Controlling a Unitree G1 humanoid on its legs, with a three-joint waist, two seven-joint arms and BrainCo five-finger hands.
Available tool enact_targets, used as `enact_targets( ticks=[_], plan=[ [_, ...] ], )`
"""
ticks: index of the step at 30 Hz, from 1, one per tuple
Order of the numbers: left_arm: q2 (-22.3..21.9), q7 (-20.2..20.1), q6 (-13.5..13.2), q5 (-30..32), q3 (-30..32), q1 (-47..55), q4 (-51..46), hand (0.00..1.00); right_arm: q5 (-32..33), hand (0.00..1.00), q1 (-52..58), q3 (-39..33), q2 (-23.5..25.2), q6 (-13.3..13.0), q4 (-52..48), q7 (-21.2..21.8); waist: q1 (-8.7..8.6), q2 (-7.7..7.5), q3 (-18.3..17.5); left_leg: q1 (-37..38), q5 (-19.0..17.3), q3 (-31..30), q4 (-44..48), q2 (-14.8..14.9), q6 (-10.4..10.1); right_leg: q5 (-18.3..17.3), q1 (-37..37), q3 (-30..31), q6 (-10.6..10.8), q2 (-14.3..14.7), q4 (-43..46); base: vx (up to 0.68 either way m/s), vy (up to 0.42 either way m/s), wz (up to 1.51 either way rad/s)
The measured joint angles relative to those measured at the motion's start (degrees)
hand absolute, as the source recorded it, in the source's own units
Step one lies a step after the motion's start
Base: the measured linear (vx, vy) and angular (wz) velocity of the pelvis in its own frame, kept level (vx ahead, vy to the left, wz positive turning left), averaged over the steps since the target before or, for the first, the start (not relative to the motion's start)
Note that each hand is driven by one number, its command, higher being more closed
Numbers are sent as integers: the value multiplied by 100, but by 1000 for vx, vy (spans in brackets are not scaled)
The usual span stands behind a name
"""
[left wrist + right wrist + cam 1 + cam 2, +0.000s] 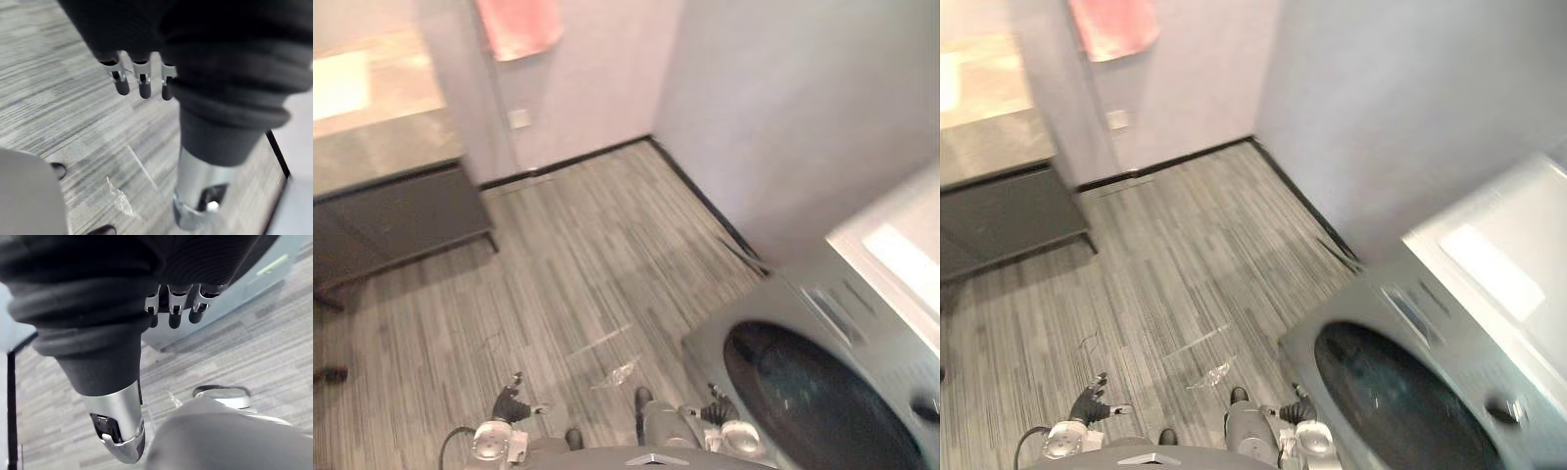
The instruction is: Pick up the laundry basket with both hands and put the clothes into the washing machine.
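Note:
The grey front-loading washing machine (862,323) stands at the right, its round dark glass door (813,397) facing the floor space. My left hand (512,403) hangs low at the bottom of the view, fingers (142,85) relaxed and holding nothing above the striped floor. My right hand (715,411) hangs beside the machine's lower front; its fingers (176,313) are loose and empty, with the machine's pale panel (259,274) just past them.
A dark low cabinet (401,220) with a light countertop stands at the left. A pink towel (519,24) hangs on the far wall above a wall socket (519,118). A scrap of clear plastic (622,372) lies on the grey striped floor (578,255).

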Motion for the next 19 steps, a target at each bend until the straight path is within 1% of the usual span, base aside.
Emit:
enact_targets(
  ticks=[1, 2, 3, 4, 5, 6, 7, 8, 11, 13, 14, 15, 16, 17, 19],
  plan=[
    [-67, 16, -1, 1, 64, 0, -11, 0, 0, 0, 35, -39, -13, -9, -30, 1, -13, 68, -9, -98, -69, -16, 141, 111, -86, -21, 91, -210, -43, 29, -70, 166, -267, 129],
    [-232, 37, 7, 0, 185, 9, -3, 0, -1, 0, 41, -101, -59, -17, -52, 5, -22, 188, 19, -205, -163, 1, 309, 328, -155, -66, 252, -566, -119, 97, -165, 92, -196, 98],
    [-294, 50, 4, 0, 238, 22, -20, 0, -2, 0, 42, -146, -69, -7, -58, 9, -13, 231, 26, -224, -173, 23, 339, 422, -171, -96, 317, -699, -169, 128, -181, 98, -230, 108],
    [-345, 50, 9, -2, 345, 18, -16, 0, 0, 0, 67, -211, -58, 3, -70, 6, -26, 265, 26, -244, -202, 209, 390, 637, -210, -139, 474, -985, -237, 151, -231, 80, -227, 111],
    [-386, 49, 14, -6, 378, 5, -17, 0, 3, 0, 229, -216, -40, 0, -236, 1, -71, 310, 18, -295, -181, 688, 509, 971, -255, -182, 640, -1300, -293, 164, -285, 73, -207, 112],
    [-393, 49, 14, -7, 378, 1, -18, 0, 4, 0, 307, -219, -31, -8, -270, 0, -70, 318, 15, -296, -156, 917, 541, 1116, -297, -200, 710, -1410, -307, 164, -303, 45, -148, 95],
    [-393, 49, 19, -11, 380, -12, -18, 0, 40, 0, 371, -249, -25, 0, -334, -2, -22, 322, 13, -269, -78, 1357, 539, 1321, -411, -214, 770, -1519, -312, 153, -305, 5, -59, 47],
    [-388, 51, 23, -12, 398, -19, -23, 0, 128, 0, 409, -265, -17, 33, -409, -3, 64, 317, 13, -274, -29, 1488, 569, 1336, -410, -222, 771, -1521, -300, 125, -298, -30, -18, 27],
    [-401, 49, 34, -11, 428, 4, -23, 0, 220, 0, 451, -360, 29, 36, -457, -4, 72, 305, 2, -289, -21, 1537, 551, 1266, -395, -226, 777, -1499, -268, 47, -308, -82, 37, 1],
    [-390, 46, 37, -11, 428, 31, -22, 0, 230, 0, 536, -436, 103, 36, -453, -4, 43, 281, -161, -275, 80, 1616, 318, 1190, -381, -157, 720, -1449, -255, 29, -429, -75, 29, -14],
    [-384, 44, 38, -9, 413, 95, -12, 0, 231, 0, 659, -436, 134, 35, -440, -4, 14, 231, -361, -251, 249, 1694, 11, 1119, -374, -37, 645, -1407, -249, 24, -599, -15, 7, -17],
    [-379, 44, 38, -9, 389, 108, 0, 0, 231, 0, 696, -436, 139, 39, -421, -4, 11, 226, -416, -216, 336, 1735, -163, 1082, -369, 9, 624, -1367, -245, 30, -690, -3, 7, -21],
    [-380, 44, 40, -9, 365, 124, 16, 0, 259, 0, 722, -436, 137, 38, -368, -5, 8, 278, -480, -152, 505, 1786, -468, 1016, -366, 130, 608, -1334, -242, 44, -868, 10, 11, -19],
    [-387, 37, 40, -10, 326, 100, 49, 0, 340, 0, 686, -435, 113, 35, -254, -3, -25, 250, -578, -69, 722, 1850, -857, 952, -364, 314, 626, -1318, -233, 72, -1156, 7, 15, -17],
    [-389, -2, 36, -11, 206, 70, 80, 0, 359, 0, 644, -435, 71, 33, -123, -2, -38, 293, -628, 4, 947, 1882, -1207, 879, -339, 586, 685, -1307, -224, 123, -1564, 21, 12, -9]
  ],
)
